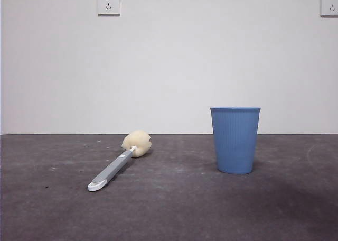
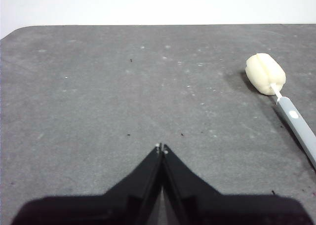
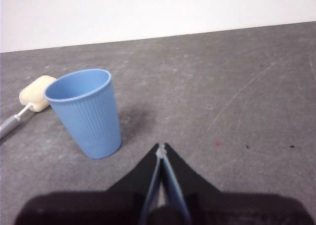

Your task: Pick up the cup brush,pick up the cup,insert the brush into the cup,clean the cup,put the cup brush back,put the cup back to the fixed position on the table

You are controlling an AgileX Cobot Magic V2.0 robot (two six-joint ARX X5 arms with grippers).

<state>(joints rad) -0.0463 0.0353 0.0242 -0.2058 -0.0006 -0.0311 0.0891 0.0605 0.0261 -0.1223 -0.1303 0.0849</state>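
Observation:
The cup brush (image 1: pixel 119 161) lies flat on the table (image 1: pixel 174 209), left of centre, with its cream sponge head toward the wall and its white tip nearest the camera. The blue ribbed cup (image 1: pixel 235 139) stands upright to its right. My left gripper (image 2: pixel 161 148) is shut and empty, apart from the brush (image 2: pixel 284 94). My right gripper (image 3: pixel 161 148) is shut and empty, a short way from the cup (image 3: pixel 88 111); the brush head (image 3: pixel 34 93) shows just beyond the cup. Neither gripper shows in the front view.
A white wall stands behind the table's far edge, with a socket (image 1: pixel 108 3) at upper left and another (image 1: pixel 329 4) at upper right. Pale scuffs and specks mark the dark table.

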